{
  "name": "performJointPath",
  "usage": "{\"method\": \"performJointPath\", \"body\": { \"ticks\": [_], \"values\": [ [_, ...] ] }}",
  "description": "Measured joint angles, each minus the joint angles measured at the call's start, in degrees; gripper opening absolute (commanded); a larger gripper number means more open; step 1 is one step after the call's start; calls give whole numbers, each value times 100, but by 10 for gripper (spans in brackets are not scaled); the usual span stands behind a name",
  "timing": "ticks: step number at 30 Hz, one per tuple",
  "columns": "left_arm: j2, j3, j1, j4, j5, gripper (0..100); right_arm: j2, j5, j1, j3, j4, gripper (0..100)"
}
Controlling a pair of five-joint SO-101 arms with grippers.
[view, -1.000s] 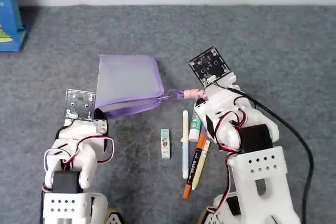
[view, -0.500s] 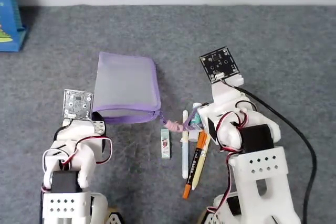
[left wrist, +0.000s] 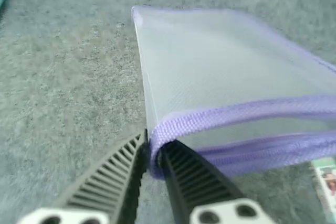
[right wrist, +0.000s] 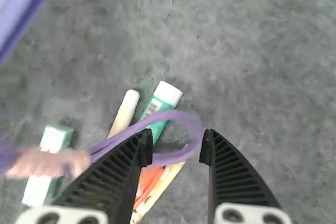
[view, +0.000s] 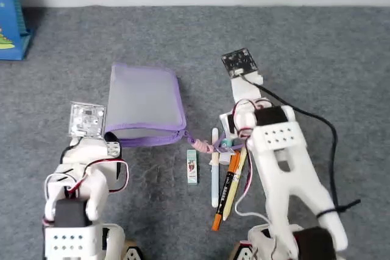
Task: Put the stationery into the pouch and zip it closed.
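Pouch's near side is held up off the grey desk (view: 317,47), and I have its near corner pinched in my left tool (left wrist: 152,153). Both ribbed fingers are clenched hard on the purple binding there. The rest of the translucent body stretches away ahead of that tool, with the purple-edged side running off to one side of it. My right tool (right wrist: 176,140) hangs released above the desk with a clear gap between its fingers, and the purple pull loop (right wrist: 178,114) curves through that gap, pressing against one finger without being squeezed. A pink wrap (right wrist: 44,162) sits on the loop's cord off to the side of the right tool, on the way back towards the pouch. The stationery is all out on the desk, just under and ahead of the right tool. A green tube (right wrist: 160,106) with a white cap and a cream pen (right wrist: 125,111) lie side by side directly beyond the fingertips. An orange pen (right wrist: 149,182) and a yellow pencil (view: 234,187) lie close below the tool, touching one another. A small green-and-white block (view: 192,167) lies apart from the pens, between the two tools and just short of the pouch's corner. A blue box (view: 9,22) stands at the far edge of the desk, well away from both tools.
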Motion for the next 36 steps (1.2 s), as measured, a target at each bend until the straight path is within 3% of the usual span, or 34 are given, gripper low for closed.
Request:
{"method": "performJointPath", "body": {
  "ticks": [8,13,27,31,36],
  "values": [
    [0,-1793,167,1143,9,12,360,-273,176,-167,-53,151],
    [-9,-2558,448,1433,9,12,369,-545,176,-176,-167,149],
    [-70,-2356,448,1424,9,12,1820,-589,-193,-176,-1389,136],
    [-70,-2312,448,1389,9,12,1934,-589,-176,-176,-1424,75],
    [-70,-2303,448,1389,9,12,2189,-589,-185,-475,-1090,79]
  ]
}}
